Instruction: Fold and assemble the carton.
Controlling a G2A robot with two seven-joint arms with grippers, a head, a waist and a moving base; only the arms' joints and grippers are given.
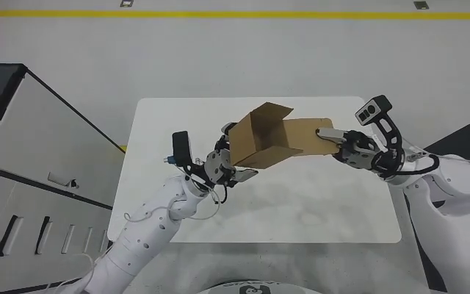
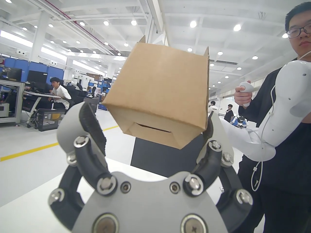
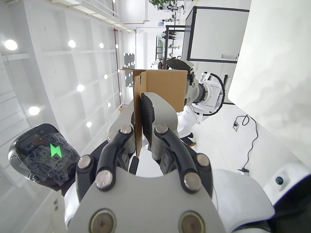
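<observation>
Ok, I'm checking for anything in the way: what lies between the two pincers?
The carton lies there, as the top view shows: the right pincer is shut on one end of it, and the left pincer stands open at the other.

A white table stands on a pale floor. A grey, black-framed cabinet sits just beside its left edge. A yellow line crosses the floor beyond, and a black cable trails on the floor near the table.

Green bolt sign on black device.
</observation>
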